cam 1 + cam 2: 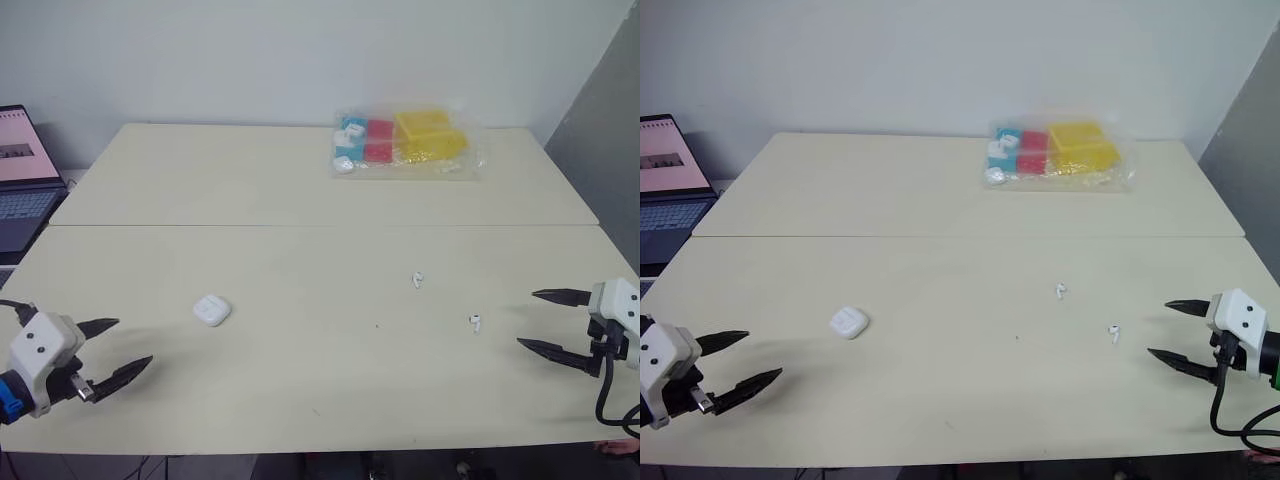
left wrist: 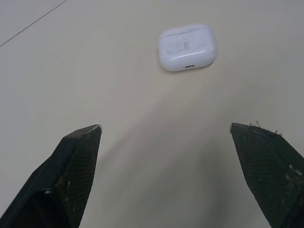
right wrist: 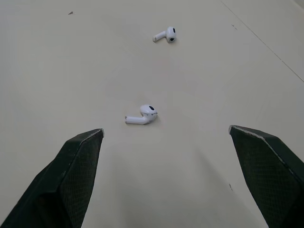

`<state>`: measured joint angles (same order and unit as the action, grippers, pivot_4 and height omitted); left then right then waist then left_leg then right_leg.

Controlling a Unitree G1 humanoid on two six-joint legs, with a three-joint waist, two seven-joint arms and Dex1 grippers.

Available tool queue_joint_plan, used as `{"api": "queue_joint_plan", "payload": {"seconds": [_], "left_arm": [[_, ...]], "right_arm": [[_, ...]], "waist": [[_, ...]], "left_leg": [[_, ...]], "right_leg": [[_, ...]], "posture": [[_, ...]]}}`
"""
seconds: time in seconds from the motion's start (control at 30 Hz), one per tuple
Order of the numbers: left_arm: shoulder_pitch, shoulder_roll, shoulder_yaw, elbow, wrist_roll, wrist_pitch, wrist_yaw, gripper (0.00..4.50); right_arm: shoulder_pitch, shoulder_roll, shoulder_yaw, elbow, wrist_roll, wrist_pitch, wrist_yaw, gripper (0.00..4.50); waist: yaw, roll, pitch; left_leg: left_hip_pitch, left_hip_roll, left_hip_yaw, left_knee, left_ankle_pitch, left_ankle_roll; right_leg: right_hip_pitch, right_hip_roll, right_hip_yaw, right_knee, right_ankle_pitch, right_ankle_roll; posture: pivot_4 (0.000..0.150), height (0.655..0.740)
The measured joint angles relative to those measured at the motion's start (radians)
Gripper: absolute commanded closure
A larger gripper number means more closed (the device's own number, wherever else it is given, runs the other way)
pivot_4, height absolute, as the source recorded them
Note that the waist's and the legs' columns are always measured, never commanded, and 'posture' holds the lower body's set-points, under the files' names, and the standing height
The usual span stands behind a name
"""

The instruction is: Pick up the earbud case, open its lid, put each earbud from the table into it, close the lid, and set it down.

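Note:
A white earbud case (image 1: 212, 310) lies with its lid closed on the cream table (image 1: 300, 380), left of centre; the left wrist view shows the case (image 2: 187, 47) ahead of that gripper. My left gripper (image 1: 134, 348) hovers open near the front left edge, short of the case. Two white earbuds lie apart on the right half: one earbud (image 1: 418, 280) farther back, the other earbud (image 1: 476, 322) nearer my right gripper (image 1: 541, 320), which is open and empty. In the right wrist view the near earbud (image 3: 141, 115) lies just ahead of the open gripper, with the far earbud (image 3: 165, 34) beyond it.
A clear plastic bag (image 1: 408, 142) with yellow, red and blue items sits at the back right of the table. A laptop (image 1: 22, 180) stands off the table's left side. A seam (image 1: 300, 226) runs across the table between its two halves.

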<state>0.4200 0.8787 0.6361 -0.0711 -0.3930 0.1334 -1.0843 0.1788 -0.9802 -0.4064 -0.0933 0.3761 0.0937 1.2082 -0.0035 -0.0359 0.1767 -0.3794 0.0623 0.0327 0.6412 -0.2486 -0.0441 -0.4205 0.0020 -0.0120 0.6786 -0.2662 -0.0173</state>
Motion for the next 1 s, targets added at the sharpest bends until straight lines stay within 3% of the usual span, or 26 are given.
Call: {"api": "queue_joint_plan", "payload": {"seconds": [0.33, 0.6, 0.83, 1.0], "left_arm": [[-0.010, 0.015, -0.002, -0.069, -0.045, 0.124, -0.033, 0.00], [-0.063, -0.007, -0.057, -0.113, -0.059, 0.217, 0.044, 0.00], [-0.153, -0.053, -0.140, -0.129, -0.060, 0.282, 0.125, 0.00], [-0.192, -0.077, -0.178, -0.117, -0.057, 0.321, 0.178, 0.00]], "right_arm": [[-0.027, 0.000, 0.001, -0.025, 0.016, 0.026, 0.009, 0.05], [-0.088, 0.000, 0.042, -0.128, 0.071, 0.103, 0.008, 0.05], [-0.258, -0.033, 0.158, -0.346, 0.269, 0.387, -0.018, 0.05], [-0.398, -0.027, 0.226, -0.352, 0.358, 0.547, -0.069, 0.05]], "waist": [[-0.002, 0.000, 0.000], [-0.001, 0.000, 0.000], [0.000, 0.000, 0.000], [0.000, -0.001, 0.000]], "left_leg": [[0.000, 0.000, 0.000, 0.001, 0.000, 0.000], [0.000, 0.000, 0.000, 0.002, 0.000, 0.000], [0.000, 0.001, -0.001, 0.003, 0.000, 0.000], [-0.001, 0.000, -0.001, 0.003, 0.000, 0.000]], "right_leg": [[0.000, 0.000, 0.000, 0.001, 0.000, 0.000], [0.000, 0.001, 0.001, 0.001, 0.000, 0.000], [0.000, 0.003, 0.000, 0.002, 0.002, 0.000], [0.000, 0.003, 0.001, 0.001, 0.002, 0.000]], "posture": [[0.150, 0.7400], [0.150, 0.7400], [0.150, 0.7400], [0.150, 0.7400]]}}
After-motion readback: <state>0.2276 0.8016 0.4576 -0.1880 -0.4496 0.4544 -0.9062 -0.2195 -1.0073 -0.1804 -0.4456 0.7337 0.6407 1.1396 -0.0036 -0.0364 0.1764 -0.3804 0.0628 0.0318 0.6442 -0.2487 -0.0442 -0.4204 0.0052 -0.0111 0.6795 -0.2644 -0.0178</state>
